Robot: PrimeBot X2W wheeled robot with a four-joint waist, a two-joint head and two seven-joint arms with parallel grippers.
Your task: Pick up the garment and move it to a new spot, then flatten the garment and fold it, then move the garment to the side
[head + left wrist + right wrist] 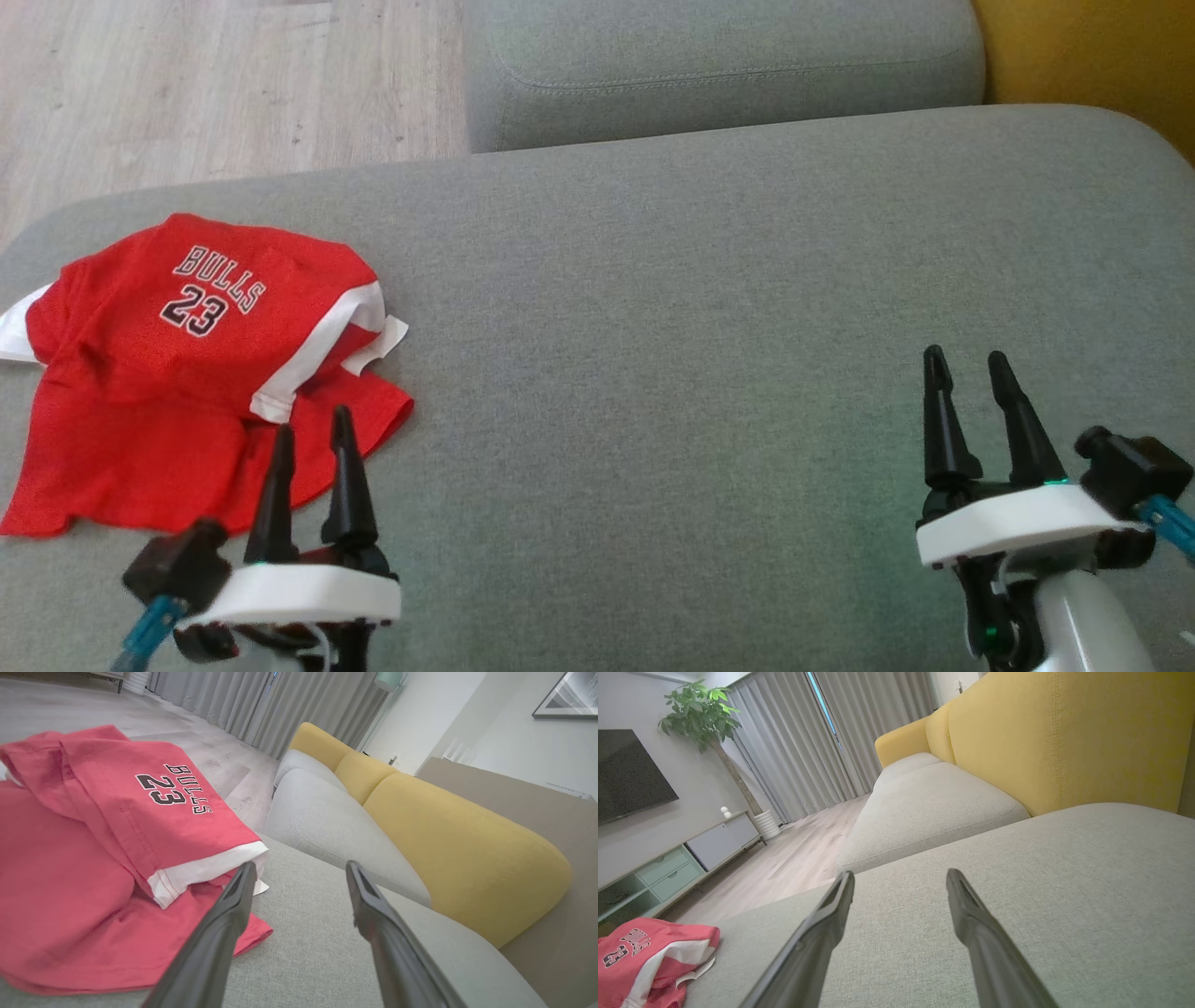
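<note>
A red garment (159, 373) with white trim and "BULLS 23" lettering lies crumpled at the left end of the grey sofa seat (709, 308). My left gripper (313, 431) hovers open just above the garment's near right edge, holding nothing. In the left wrist view the garment (93, 868) spreads to the left of that gripper (299, 870), whose left finger crosses the white hem. Far to the right, my right gripper (966, 359) stands open over bare cushion. In the right wrist view the right gripper (899, 879) points along the seat, with the garment (649, 956) at the lower left.
A second grey seat cushion (719, 65) lies beyond the seat, with yellow back cushions (448, 835) along the right. Wooden floor (215, 84) lies past the seat's far left edge. A TV cabinet (668, 868) and a potted plant (700, 714) stand across the room.
</note>
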